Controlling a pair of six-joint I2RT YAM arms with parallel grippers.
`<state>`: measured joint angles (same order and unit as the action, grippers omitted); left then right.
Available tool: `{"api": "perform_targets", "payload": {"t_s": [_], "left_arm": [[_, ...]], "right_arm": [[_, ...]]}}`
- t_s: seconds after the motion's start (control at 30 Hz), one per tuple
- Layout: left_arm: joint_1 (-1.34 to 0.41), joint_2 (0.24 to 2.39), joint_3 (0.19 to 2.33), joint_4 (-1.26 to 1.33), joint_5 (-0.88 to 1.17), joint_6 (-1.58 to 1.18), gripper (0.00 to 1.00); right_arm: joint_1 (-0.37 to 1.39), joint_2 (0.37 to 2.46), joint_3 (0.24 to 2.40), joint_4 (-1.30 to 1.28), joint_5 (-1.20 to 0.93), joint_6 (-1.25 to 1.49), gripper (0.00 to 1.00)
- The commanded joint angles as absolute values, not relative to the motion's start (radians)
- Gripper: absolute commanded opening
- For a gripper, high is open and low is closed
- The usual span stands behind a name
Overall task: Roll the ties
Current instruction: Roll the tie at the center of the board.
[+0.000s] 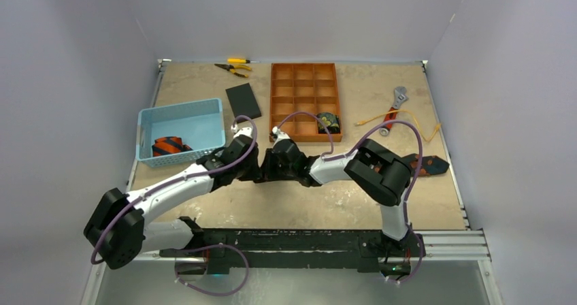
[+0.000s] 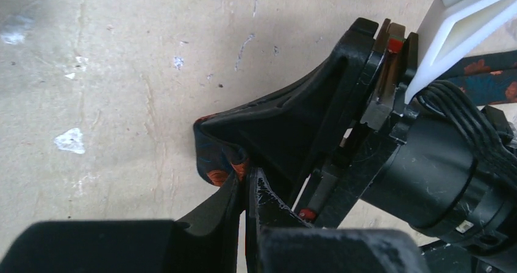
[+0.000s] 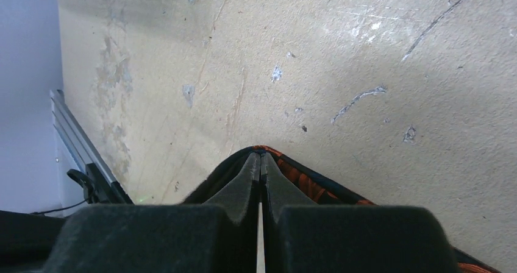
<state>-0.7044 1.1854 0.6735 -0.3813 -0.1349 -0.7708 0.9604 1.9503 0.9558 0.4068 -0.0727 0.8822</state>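
Note:
The dark tie with red-orange marks [image 1: 425, 165] lies across the table's middle, mostly hidden under my right arm. Its folded end [image 2: 214, 160] shows in the left wrist view. My left gripper [image 2: 249, 177] is shut on that fold, beside my right gripper [image 1: 269, 165]. In the right wrist view my right gripper [image 3: 260, 158] is shut on the same tie [image 3: 305, 184], its fabric bulging round the fingertips. A rolled navy tie with orange stripes [image 1: 170, 146] sits in the blue basket [image 1: 214, 104]. A rolled black tie with green-gold pattern [image 1: 328, 122] sits in the orange divided tray [image 1: 274, 101].
A flat black pad [image 1: 243, 101] lies between basket and tray. Yellow-handled pliers [image 1: 233, 65] lie at the back. A wrench [image 1: 395, 105] and a thin yellow cord [image 1: 408, 124] lie at the right.

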Motion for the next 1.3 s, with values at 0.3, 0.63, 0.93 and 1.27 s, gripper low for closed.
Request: {"api": "perform_targets", "payload": {"t_s": [0.3,0.63,0.93,1.27], "left_arm": [[-0.747,1.266,0.711,-0.328,-0.226,-0.792,0.00],[-0.747,1.287,0.723,-0.332,-0.235,-0.787,0.00],[-0.754,1.320,0.767,-0.346,-0.238,-0.772,0.00],[-0.774,1.355,0.789,-0.328,-0.232,-0.782,0.00]], "right_arm": [[0.931,1.824,0.856,0.285,0.005,0.931,0.08],[0.872,1.708,0.816,0.265,0.002,0.928,0.21],[0.828,1.621,0.737,0.293,-0.043,0.815,0.17],[0.884,1.764,0.792,0.451,-0.159,0.867,0.14]]}}
